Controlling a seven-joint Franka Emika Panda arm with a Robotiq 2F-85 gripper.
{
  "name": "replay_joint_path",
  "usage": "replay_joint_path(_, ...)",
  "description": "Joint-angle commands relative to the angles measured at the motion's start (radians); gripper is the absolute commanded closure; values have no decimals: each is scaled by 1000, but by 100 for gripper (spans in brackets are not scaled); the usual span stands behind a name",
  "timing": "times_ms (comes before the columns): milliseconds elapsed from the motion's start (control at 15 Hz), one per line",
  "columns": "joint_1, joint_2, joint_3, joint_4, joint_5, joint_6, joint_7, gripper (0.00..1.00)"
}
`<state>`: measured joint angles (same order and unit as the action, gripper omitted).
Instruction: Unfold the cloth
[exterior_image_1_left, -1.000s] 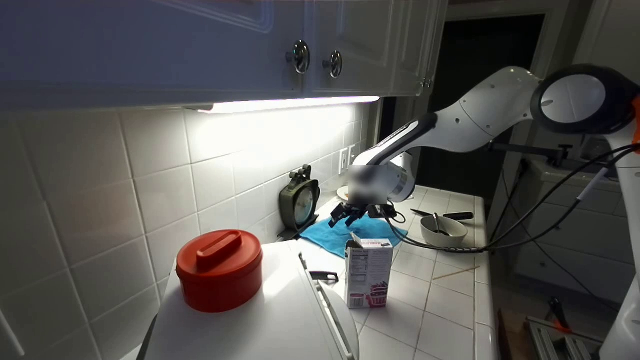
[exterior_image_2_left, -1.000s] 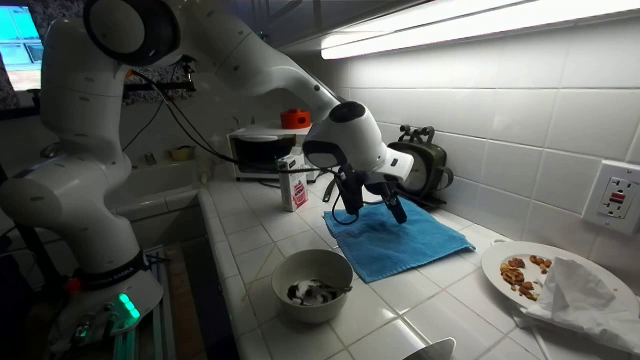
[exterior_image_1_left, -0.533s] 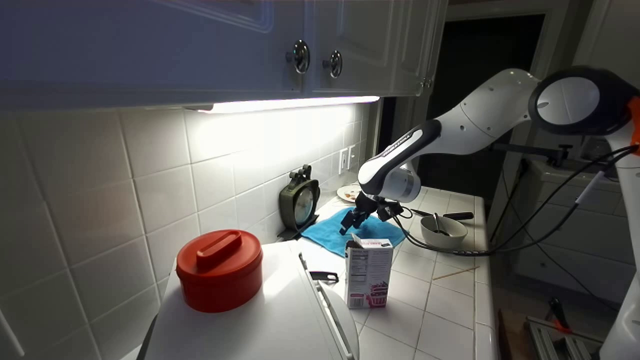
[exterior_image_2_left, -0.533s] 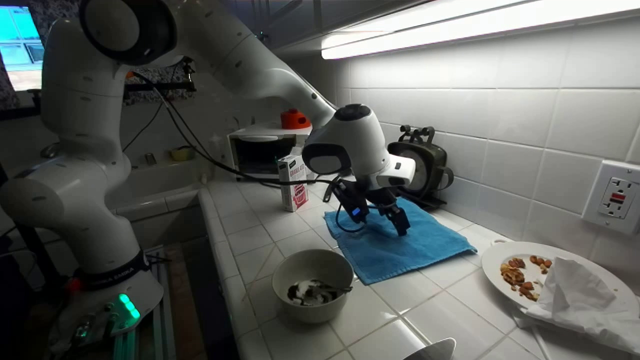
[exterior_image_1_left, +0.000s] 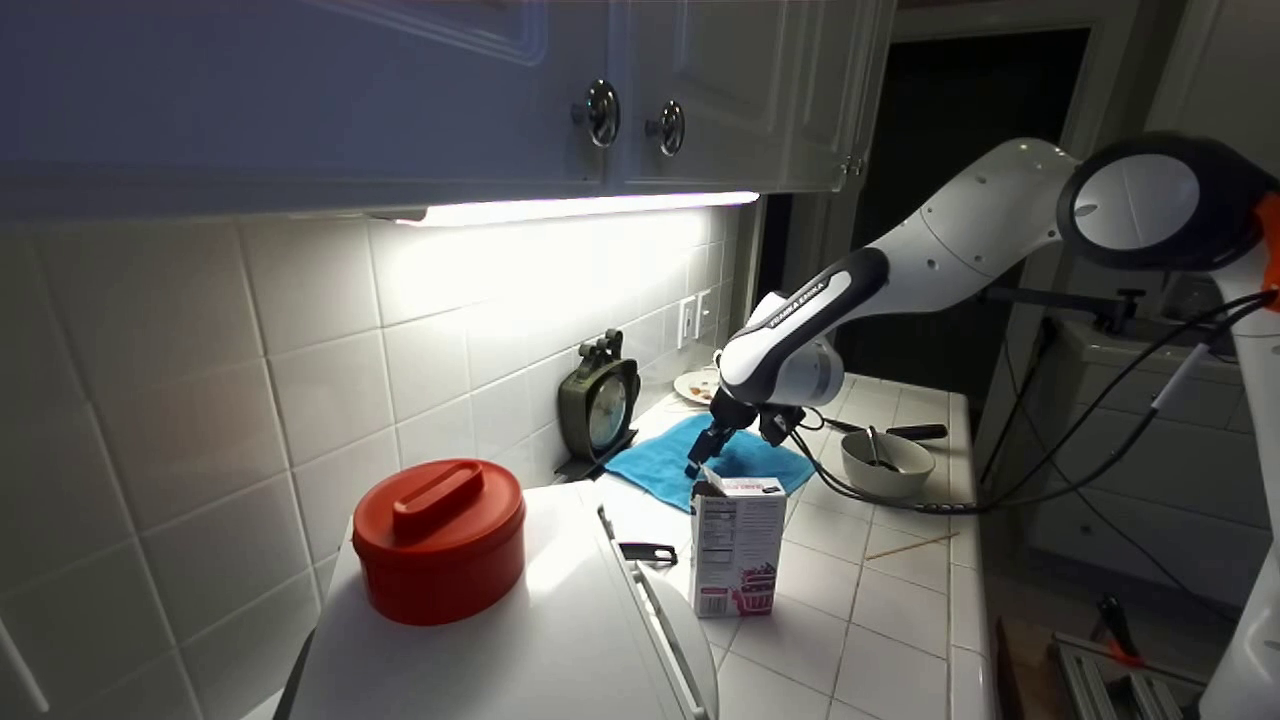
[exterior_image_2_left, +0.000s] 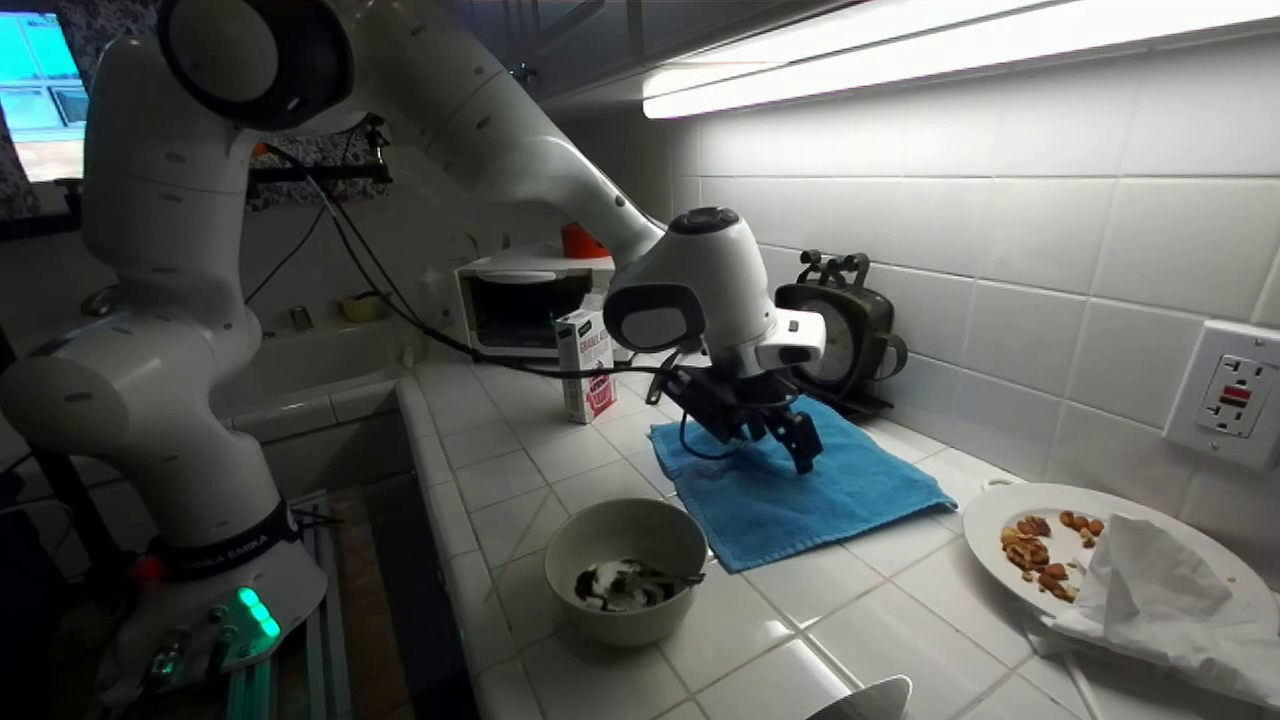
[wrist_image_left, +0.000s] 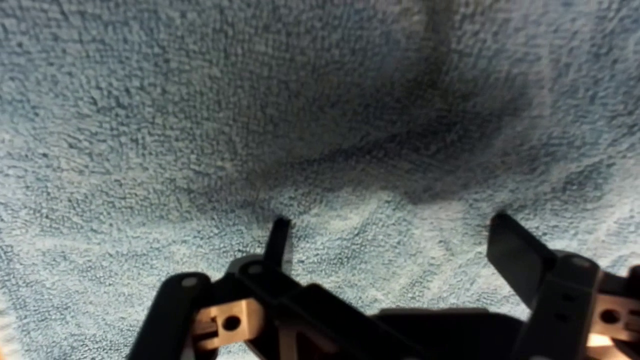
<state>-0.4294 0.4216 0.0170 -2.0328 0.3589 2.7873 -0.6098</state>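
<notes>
The blue cloth (exterior_image_2_left: 850, 505) lies spread mostly flat on the tiled counter, also visible in an exterior view as a turquoise patch (exterior_image_1_left: 650, 466) behind the carton. It fills the wrist view, where the fabric (wrist_image_left: 150, 115) shows shallow ripples and a dark shadow. My gripper (wrist_image_left: 390, 217) points down over the middle of the cloth. Its jaws stand wide apart, with cloth surface visible between them and nothing pinched. In an exterior view the fingertips (exterior_image_2_left: 804, 462) are at or just above the cloth; contact is hard to tell.
A white carton (exterior_image_1_left: 738, 550) stands beside the cloth near the toaster oven (exterior_image_2_left: 530, 300). A green scale (exterior_image_2_left: 845, 335) backs the cloth by the wall. Close by are a bowl (exterior_image_2_left: 625, 530) with a spoon and a plate (exterior_image_2_left: 985, 530) of nuts with a napkin. The red pot (exterior_image_1_left: 440, 545) sits on the oven.
My gripper has come down lower onto the cloth and turned, its hand straightening. The cloth's edge has slid slightly toward the plate. The jaws stay wide apart.
</notes>
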Motion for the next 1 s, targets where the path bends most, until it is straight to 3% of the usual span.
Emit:
replay_joint_path(0, 5, -13, 1, -29, -47, -33, 25, 0)
replay_joint_path(667, 58, -95, 6, -114, -39, -188, 14, 0)
replay_joint_path(933, 111, -144, -15, -191, -85, -169, 15, 0)
